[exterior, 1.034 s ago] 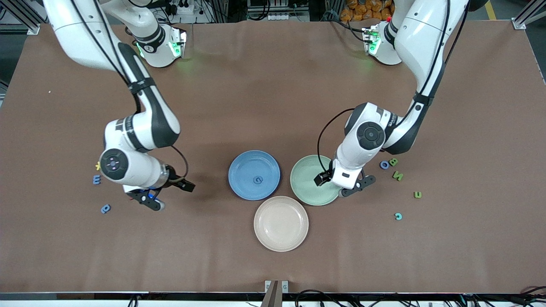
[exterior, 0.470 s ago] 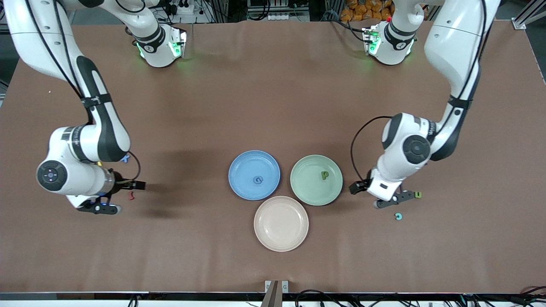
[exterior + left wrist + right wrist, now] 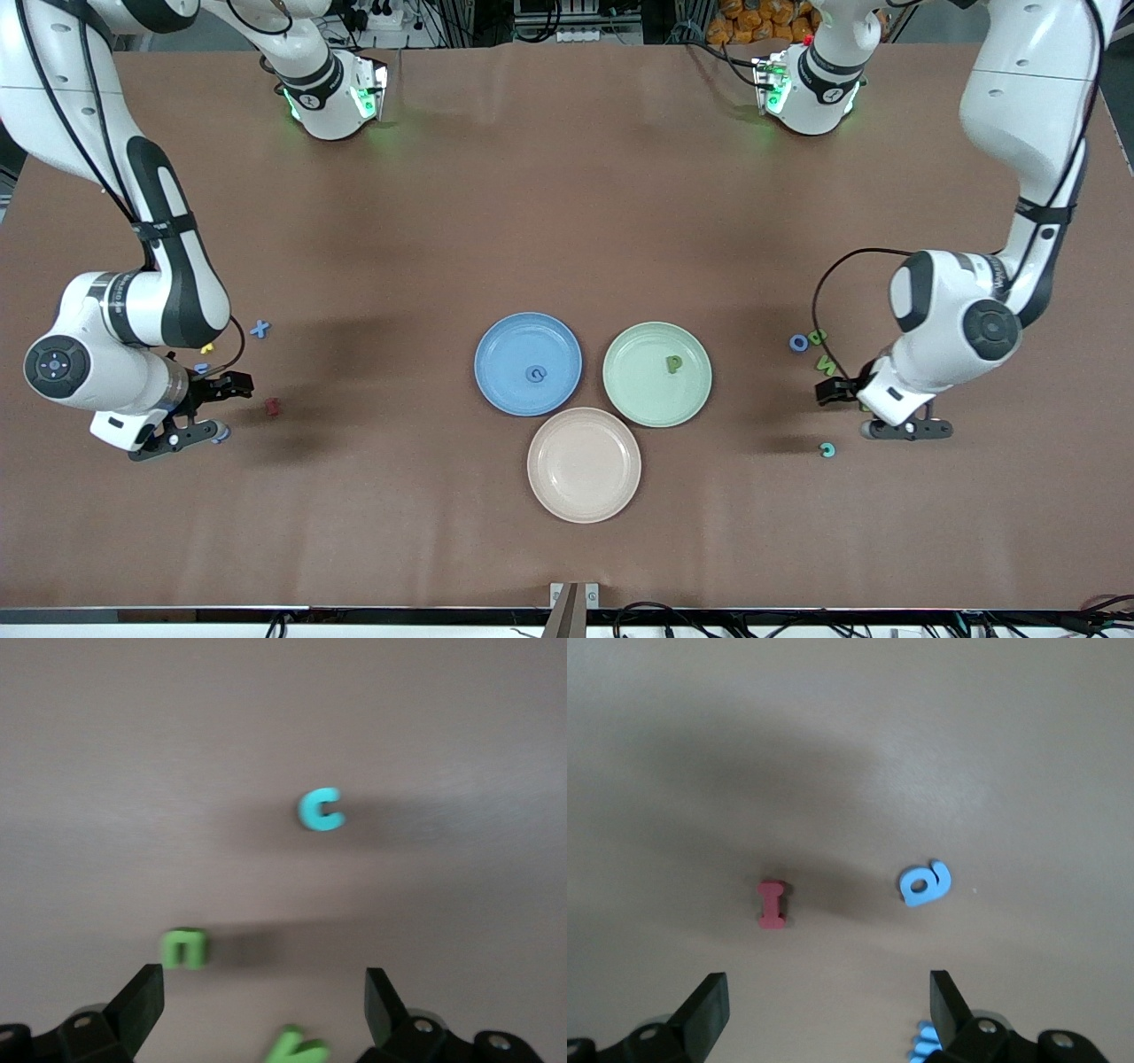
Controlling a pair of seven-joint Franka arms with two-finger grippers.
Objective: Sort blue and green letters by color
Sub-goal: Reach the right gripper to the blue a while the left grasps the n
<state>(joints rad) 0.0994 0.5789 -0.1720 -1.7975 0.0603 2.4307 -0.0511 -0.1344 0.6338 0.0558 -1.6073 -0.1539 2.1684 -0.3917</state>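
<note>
A blue letter point(image 3: 535, 375) lies on the blue plate point(image 3: 496, 341), and a green letter P point(image 3: 674, 363) on the green plate point(image 3: 638, 399). My left gripper point(image 3: 904, 429) hangs open and empty over a green letter point(image 3: 184, 949) and the green N point(image 3: 297, 1048), at the left arm's end. A blue O point(image 3: 798, 343) and another green letter point(image 3: 818, 336) lie there too. My right gripper point(image 3: 190, 427) hangs open and empty at the right arm's end, near a blue letter point(image 3: 925, 884) and a second blue one point(image 3: 924, 1043). A blue X point(image 3: 258, 329) lies farther off.
A beige plate point(image 3: 584, 464) sits nearest the front camera, empty. A teal c point(image 3: 827, 450) lies near the left gripper. A dark red letter point(image 3: 272, 407) and a yellow letter point(image 3: 206, 348) lie near the right gripper.
Both arms swung outward from the plates to their own ends of the table. The left gripper left the green plate, where the green P now lies. Both grippers stayed open.
</note>
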